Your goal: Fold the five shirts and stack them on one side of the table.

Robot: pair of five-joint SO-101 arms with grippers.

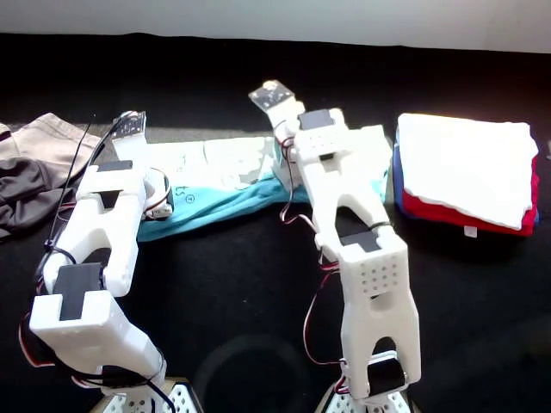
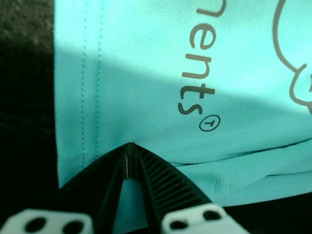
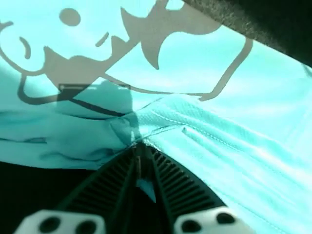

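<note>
A teal shirt (image 1: 215, 185) with a printed design lies stretched across the middle of the black table. My left gripper (image 2: 128, 161) is shut on the teal shirt (image 2: 156, 87) at its hemmed edge, near the shirt's left end (image 1: 161, 196). My right gripper (image 3: 138, 157) is shut on a bunched fold of the same shirt (image 3: 204, 146), near its right part (image 1: 284, 168). Cloth shows between both pairs of fingers. The right arm hides part of the shirt in the high view.
A stack of folded shirts (image 1: 469, 172), white over red over blue, sits at the table's right side. A dark grey shirt (image 1: 26, 194) lies crumpled at the left edge. Bare black tabletop (image 1: 232, 284) lies in front.
</note>
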